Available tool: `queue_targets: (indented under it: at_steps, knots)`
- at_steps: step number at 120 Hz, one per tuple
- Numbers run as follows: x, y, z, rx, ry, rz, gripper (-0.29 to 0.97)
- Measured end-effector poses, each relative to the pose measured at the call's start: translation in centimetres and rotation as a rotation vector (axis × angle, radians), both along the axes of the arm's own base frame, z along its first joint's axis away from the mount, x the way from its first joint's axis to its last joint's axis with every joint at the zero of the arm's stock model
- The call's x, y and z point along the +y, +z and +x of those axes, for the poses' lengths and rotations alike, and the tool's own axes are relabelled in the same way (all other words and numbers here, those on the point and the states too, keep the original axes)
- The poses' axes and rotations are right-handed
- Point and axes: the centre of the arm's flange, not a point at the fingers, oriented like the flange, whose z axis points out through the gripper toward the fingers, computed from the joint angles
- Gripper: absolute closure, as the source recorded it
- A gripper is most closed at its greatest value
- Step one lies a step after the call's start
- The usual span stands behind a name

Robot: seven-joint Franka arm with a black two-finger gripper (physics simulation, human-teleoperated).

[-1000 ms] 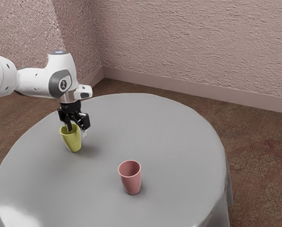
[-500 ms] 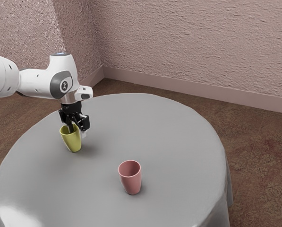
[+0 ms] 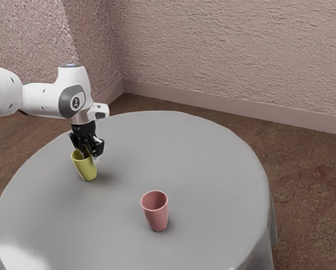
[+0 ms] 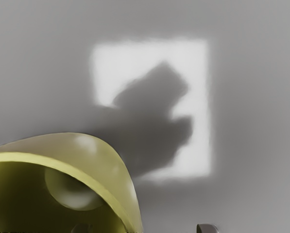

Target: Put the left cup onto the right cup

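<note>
The yellow-green cup [image 3: 85, 165] stands on the grey round table [image 3: 201, 163] toward the exterior view's left. My gripper [image 3: 88, 152] is down at its rim, one finger inside the cup and the other outside its wall on the side toward the pink cup. In the wrist view the yellow cup [image 4: 62, 165] shows its rim and hollow just under my hand, and the outer fingertip [image 4: 207, 227] stands clear of the cup's wall. The gripper is open astride that wall. The pink cup [image 3: 155, 210] stands upright nearer the table's front, well apart from my hand.
The table's edge curves close behind the yellow cup on the exterior view's left. Bare tabletop lies between the two cups. A textured wall and brown carpet surround the table.
My hand has shifted slightly toward the exterior view's left over the yellow cup's rim, and its fingers look a little narrower. Neither cup has moved.
</note>
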Motion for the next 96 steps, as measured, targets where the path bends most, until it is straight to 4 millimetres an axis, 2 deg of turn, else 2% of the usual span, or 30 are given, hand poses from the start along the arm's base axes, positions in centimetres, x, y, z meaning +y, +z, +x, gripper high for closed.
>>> queue_targets:
  at_steps: [47, 96]
  knots:
    - [-0.02, 0.08, 0.02, -0.001, -0.001, 0.0, 0.72]
    - [0.47, 0.35, -0.16, -0.002, 0.009, 0.011, 0.78]
